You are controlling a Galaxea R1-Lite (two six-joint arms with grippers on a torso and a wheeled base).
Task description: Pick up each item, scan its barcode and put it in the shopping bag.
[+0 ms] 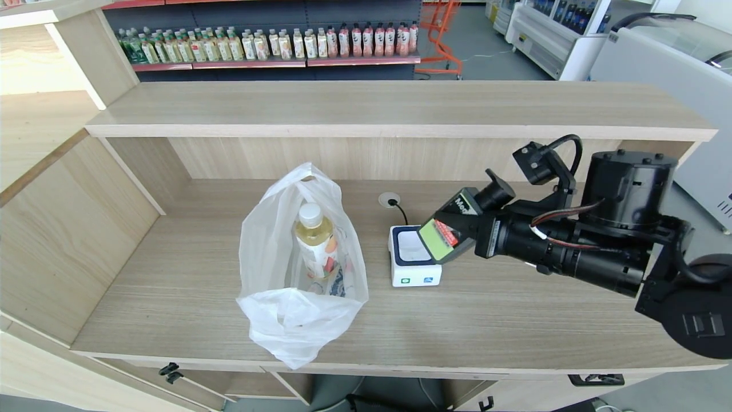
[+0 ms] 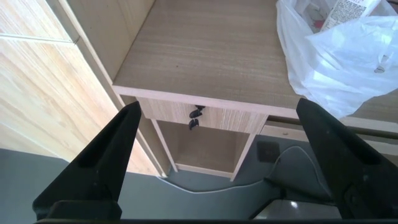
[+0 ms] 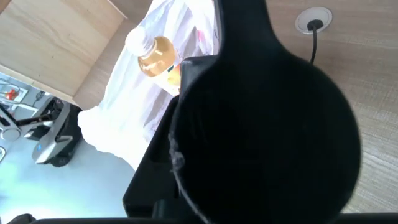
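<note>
My right gripper (image 1: 477, 220) is shut on a dark package (image 1: 452, 229) with a green and red face, held tilted just above the white barcode scanner (image 1: 413, 269). In the right wrist view the dark package (image 3: 267, 124) hides most of the counter. The white shopping bag (image 1: 297, 286) stands left of the scanner, with a tea bottle (image 1: 314, 237) upright inside it. That bottle (image 3: 155, 53) and the bag (image 3: 124, 106) show past the package. My left gripper (image 2: 217, 168) hangs open higher than the counter's front edge, with the bag (image 2: 336, 56) at the top right of its view.
A cable runs from the scanner to a grommet (image 1: 389, 199) in the counter (image 1: 189, 286). Wooden side walls and a raised shelf (image 1: 400, 109) enclose the counter. Drawer handles (image 2: 196, 117) sit under the front edge. Bare counter lies left of the bag and in front of the scanner.
</note>
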